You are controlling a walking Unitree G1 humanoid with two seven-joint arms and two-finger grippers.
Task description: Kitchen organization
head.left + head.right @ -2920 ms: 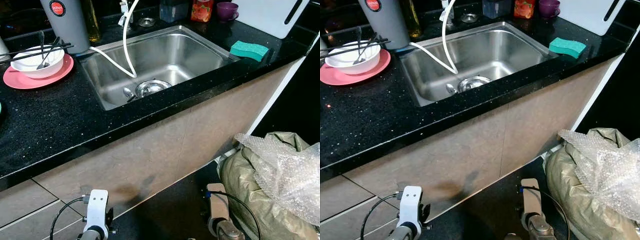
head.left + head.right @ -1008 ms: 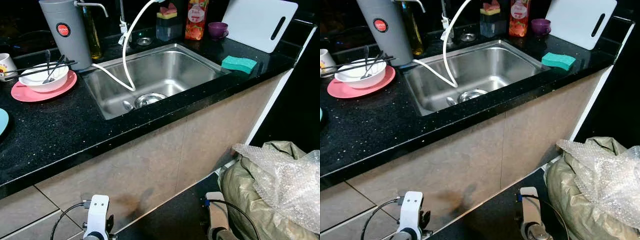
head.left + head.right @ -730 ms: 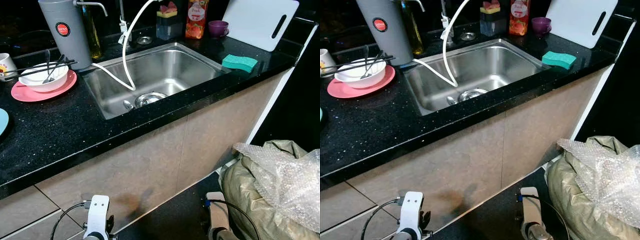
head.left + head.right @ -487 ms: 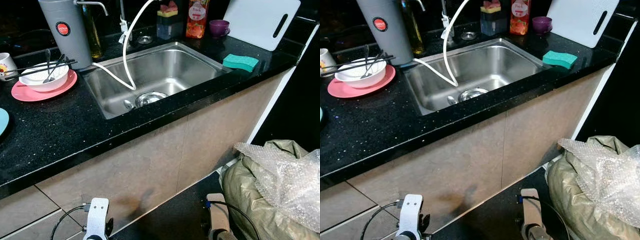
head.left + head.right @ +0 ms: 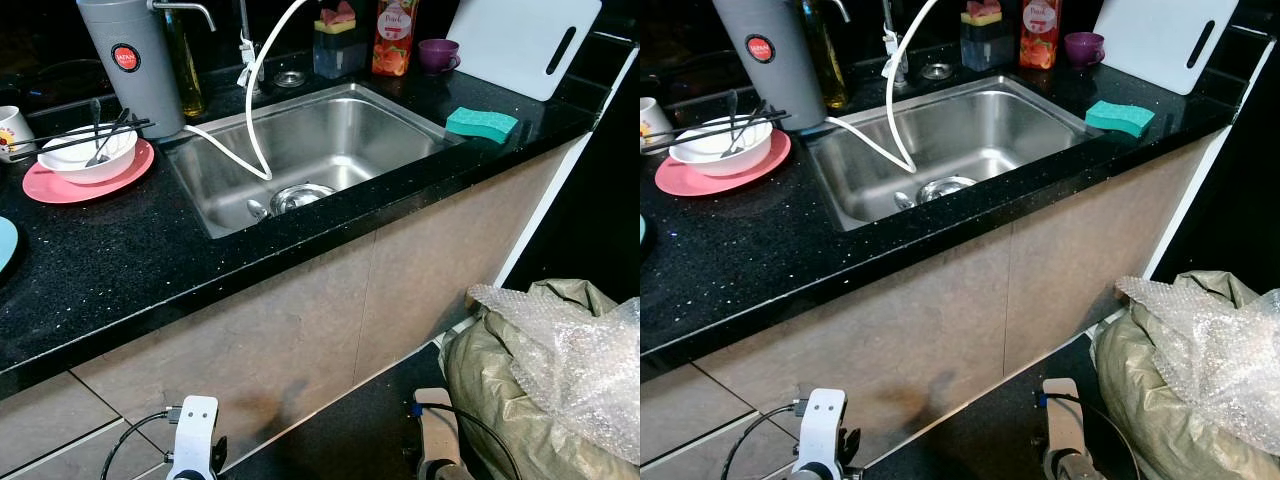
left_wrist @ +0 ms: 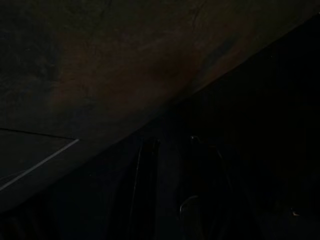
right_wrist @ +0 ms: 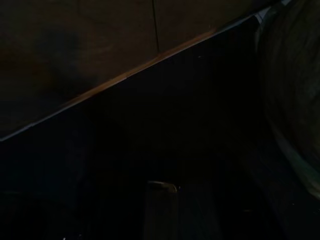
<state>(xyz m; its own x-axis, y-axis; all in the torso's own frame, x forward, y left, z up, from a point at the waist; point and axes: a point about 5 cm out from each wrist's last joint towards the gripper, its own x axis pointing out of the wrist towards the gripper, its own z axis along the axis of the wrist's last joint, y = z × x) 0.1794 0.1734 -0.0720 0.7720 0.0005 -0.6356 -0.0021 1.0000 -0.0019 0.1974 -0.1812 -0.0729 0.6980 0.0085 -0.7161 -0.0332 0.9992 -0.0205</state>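
Observation:
A steel sink (image 5: 385, 120) is set into the black counter (image 5: 120, 260). A white hose (image 5: 250, 110) runs down into it, and a spoon (image 5: 257, 209) lies beside the drain (image 5: 300, 197). On the left, a white bowl (image 5: 85, 152) with chopsticks (image 5: 60, 137) and a spoon across it sits on a pink plate (image 5: 50, 187). A green sponge (image 5: 482, 123) lies at the sink's right. My left arm (image 5: 195, 445) and right arm (image 5: 437, 445) hang idle low in front of the cabinet. Both wrist views are very dark, showing floor and cabinet base.
A grey canister (image 5: 130, 60), an oil bottle (image 5: 187, 70), a mug (image 5: 10, 128), a soap holder (image 5: 337, 45), a red bottle (image 5: 393, 38), a purple cup (image 5: 437, 55) and a white cutting board (image 5: 525, 40) line the back. A blue plate (image 5: 5, 240) peeks in at left. A sack with bubble wrap (image 5: 560, 370) sits on the floor at right.
The head camera has tilted up since the earliest frames, bringing more of the counter's back into view. Nothing on the counter has moved, and both arms hang as before.

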